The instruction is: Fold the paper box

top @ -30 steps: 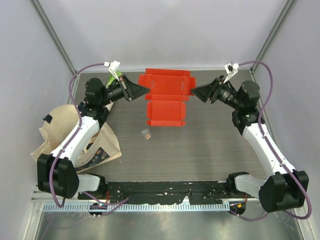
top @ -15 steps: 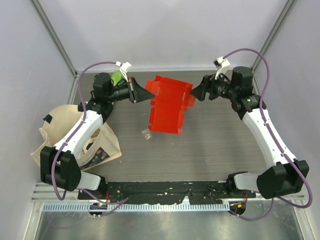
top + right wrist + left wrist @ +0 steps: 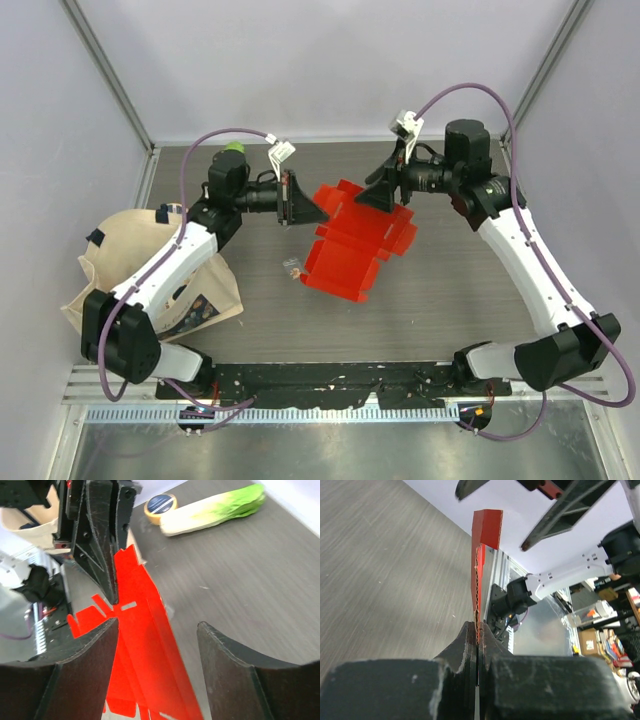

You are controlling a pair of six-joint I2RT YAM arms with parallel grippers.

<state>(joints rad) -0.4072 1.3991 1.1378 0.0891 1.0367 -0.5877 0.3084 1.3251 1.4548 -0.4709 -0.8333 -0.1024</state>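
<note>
The paper box is a flat bright red sheet with creased flaps (image 3: 355,245), held tilted above the table's middle. My left gripper (image 3: 312,212) is shut on its left edge; the left wrist view shows the card (image 3: 480,555) edge-on, pinched between the fingers (image 3: 470,640). My right gripper (image 3: 378,195) is open just over the sheet's upper right part. In the right wrist view the sheet (image 3: 145,645) lies below and between the spread fingers (image 3: 95,660), untouched, with the left gripper (image 3: 107,555) beyond it.
A beige tote bag (image 3: 110,260) lies at the left edge. A small scrap (image 3: 291,267) lies on the table near the sheet's lower left. A pale green cabbage (image 3: 215,510) and a tape roll (image 3: 160,502) lie at the far left of the table.
Both grippers moved in toward the table's middle and nearer. The sheet came with the left gripper and turned. The right gripper left the sheet's right edge and now stands open over it.
</note>
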